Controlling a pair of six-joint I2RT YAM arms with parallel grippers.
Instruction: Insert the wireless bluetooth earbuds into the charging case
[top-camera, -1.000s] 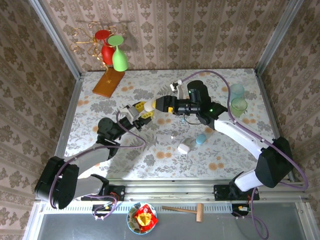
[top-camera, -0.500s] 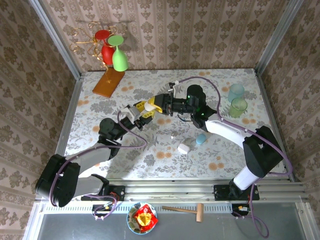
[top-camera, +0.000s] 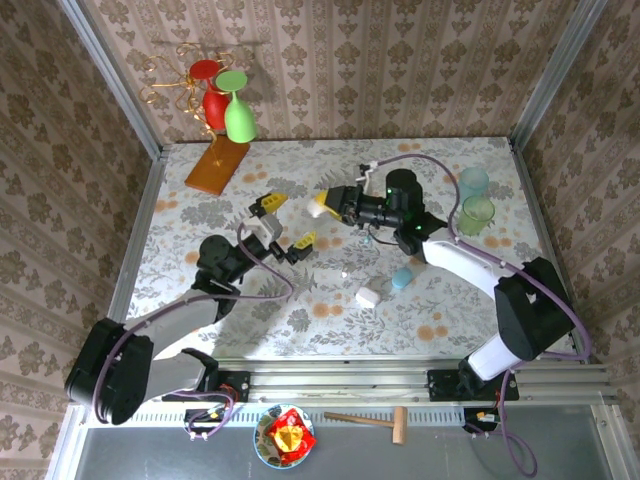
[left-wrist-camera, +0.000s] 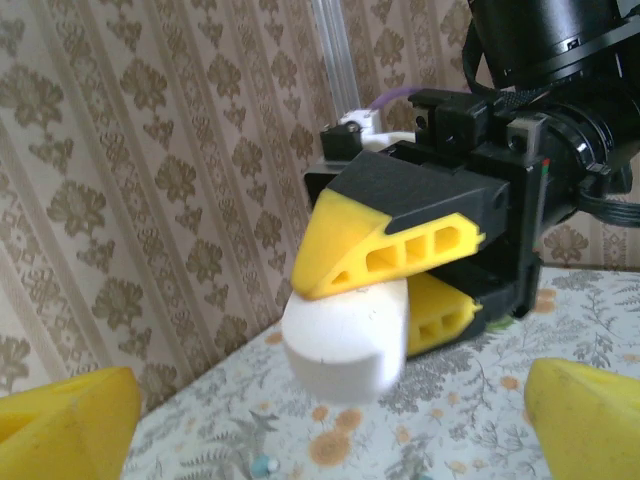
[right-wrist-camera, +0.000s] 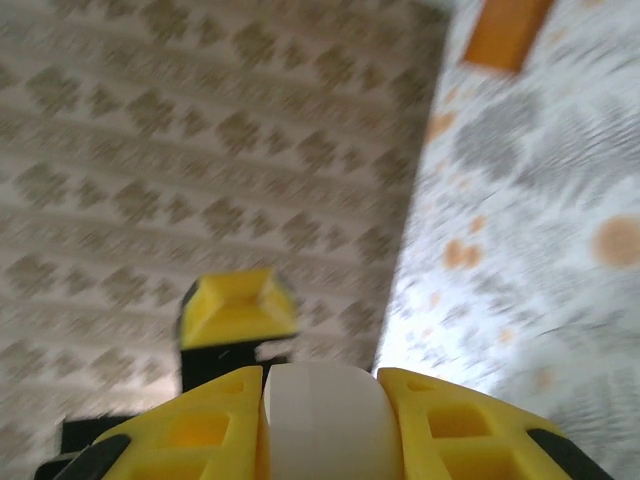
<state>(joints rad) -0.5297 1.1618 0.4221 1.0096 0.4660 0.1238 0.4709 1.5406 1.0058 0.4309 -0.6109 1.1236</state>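
A tiny pale earbud (top-camera: 345, 272) is seen lying on the floral bench (top-camera: 200, 190), near the middle, with open surface on every side. A little to its right, a white pebble-shaped piece (top-camera: 369, 296) and a light-blue pebble-shaped piece (top-camera: 402, 278) are set close together, well in from the near rail. Farther back and raised off the bench, the right gripper (top-camera: 322, 203) is seen with its yellow fingers narrowed onto a white rounded piece (left-wrist-camera: 345, 340), which is clamped on both sides. The left gripper (top-camera: 286, 222) is held just beside it, its fingers spread wide with nothing between them. Two translucent green cups (top-camera: 478, 212) are stood near the right wall. A wire stand with hanging glasses (top-camera: 225, 105) is placed at the far left corner. Open surface is seen along the far edge between the two.
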